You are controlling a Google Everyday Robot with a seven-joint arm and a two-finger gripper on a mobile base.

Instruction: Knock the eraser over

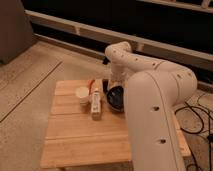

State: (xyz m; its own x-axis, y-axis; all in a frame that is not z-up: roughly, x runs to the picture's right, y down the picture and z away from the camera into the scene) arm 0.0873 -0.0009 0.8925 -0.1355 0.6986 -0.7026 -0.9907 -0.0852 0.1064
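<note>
Hand (pixel 106 84) beside eraser (pixel 104 85) (upright)

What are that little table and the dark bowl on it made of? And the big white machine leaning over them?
The table looks like pale wood: parallel planks with visible seams, matte. The dark bowl appears glazed ceramic or plastic; it shows a faint sheen, so either is possible. The arm looks like smooth white moulded plastic casing, slightly glossy. Its tool hangs at the table's far edge beside the bowl, dark and too indistinct to judge.

Table (pixel 80 135): cup (pixel 81 93), bowl (pixel 116 97).
</note>
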